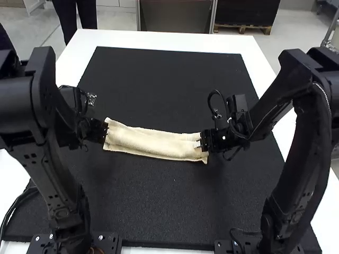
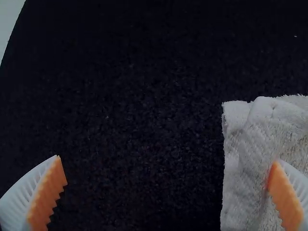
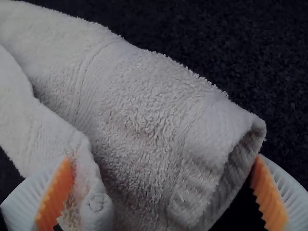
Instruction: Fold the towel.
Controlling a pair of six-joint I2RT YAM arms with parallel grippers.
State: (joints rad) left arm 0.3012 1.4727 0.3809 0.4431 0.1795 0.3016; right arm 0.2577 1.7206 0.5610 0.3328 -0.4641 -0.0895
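A cream towel (image 1: 153,143) lies as a long narrow folded strip across the mat, with lengthwise layers. My left gripper (image 1: 106,133) is at its left end. In the left wrist view, my left gripper (image 2: 166,178) is open, one finger over the towel (image 2: 245,144) and the other over bare mat. At the towel's right end is my right gripper (image 1: 197,144). In the right wrist view, my right gripper (image 3: 163,187) stands open around the end of the towel (image 3: 139,110), whose fold forms a hollow edge; one orange pad (image 3: 60,192) is against a towel layer.
A black mat (image 1: 169,84) covers most of the white table (image 1: 159,39), reaching beyond the towel on all sides. Both arms come in from the near corners. Cables (image 1: 21,198) lie at the table's near left.
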